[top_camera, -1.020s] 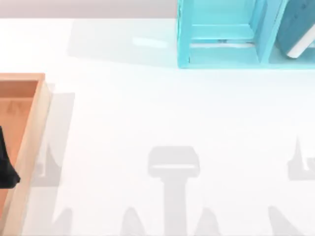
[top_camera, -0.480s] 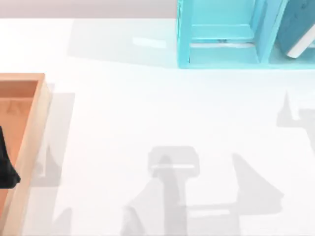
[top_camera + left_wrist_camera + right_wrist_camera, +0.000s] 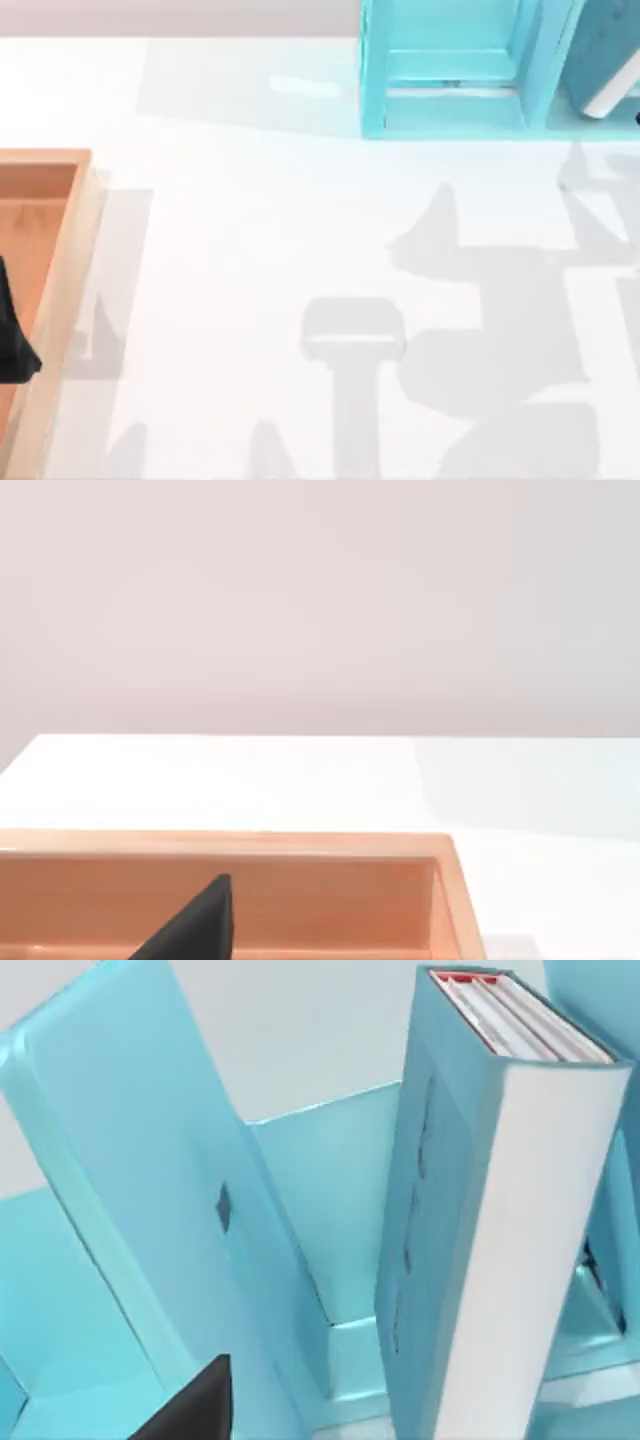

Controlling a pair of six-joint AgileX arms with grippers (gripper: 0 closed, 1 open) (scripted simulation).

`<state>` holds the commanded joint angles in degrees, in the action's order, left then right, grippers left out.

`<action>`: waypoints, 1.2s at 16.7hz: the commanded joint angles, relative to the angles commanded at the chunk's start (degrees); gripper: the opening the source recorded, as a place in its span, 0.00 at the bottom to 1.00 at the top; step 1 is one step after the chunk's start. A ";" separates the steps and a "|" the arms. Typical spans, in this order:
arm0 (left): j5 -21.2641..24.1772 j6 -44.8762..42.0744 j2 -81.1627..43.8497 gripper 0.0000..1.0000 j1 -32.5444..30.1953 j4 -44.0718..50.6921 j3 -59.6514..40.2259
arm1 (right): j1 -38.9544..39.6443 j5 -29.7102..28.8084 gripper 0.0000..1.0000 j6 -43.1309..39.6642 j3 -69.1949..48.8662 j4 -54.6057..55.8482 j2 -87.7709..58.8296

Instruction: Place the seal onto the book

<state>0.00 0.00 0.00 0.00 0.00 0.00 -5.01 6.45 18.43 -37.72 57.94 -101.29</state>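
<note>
Book [image 3: 520,1220] stands upright inside cyan shelf [image 3: 150,1210], page edges showing.

You get bright, even light from above; the white table [image 3: 250,230] washes out near the far edge. Soft grey arm shadows sprawl across the table's right and lower parts. A faint glare streak sits beside the shelf unit [image 3: 440,70]. The top view looks slightly soft; the book's [image 3: 520,1220] page edges read crisp.
</note>
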 joint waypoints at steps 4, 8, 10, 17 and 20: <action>0.00 0.00 0.00 1.00 0.00 0.00 0.00 | -0.59 1.08 1.00 2.96 -5.37 8.29 -14.70; 0.00 0.00 0.00 1.00 0.00 0.00 0.00 | -0.80 1.48 1.00 4.06 -7.39 11.38 -19.64; 0.00 0.00 0.00 1.00 0.00 0.00 0.00 | -0.80 1.48 1.00 4.06 -7.39 11.38 -19.64; 0.00 0.00 0.00 1.00 0.00 0.00 0.00 | -0.26 0.90 1.00 4.09 -13.54 8.75 -23.21; 0.00 0.00 0.00 1.00 0.00 0.00 0.00 | 0.20 0.36 1.00 4.14 -21.99 5.06 -27.88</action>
<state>0.00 0.00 0.00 0.00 0.00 0.00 -4.81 6.81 22.56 -59.71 62.99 -129.17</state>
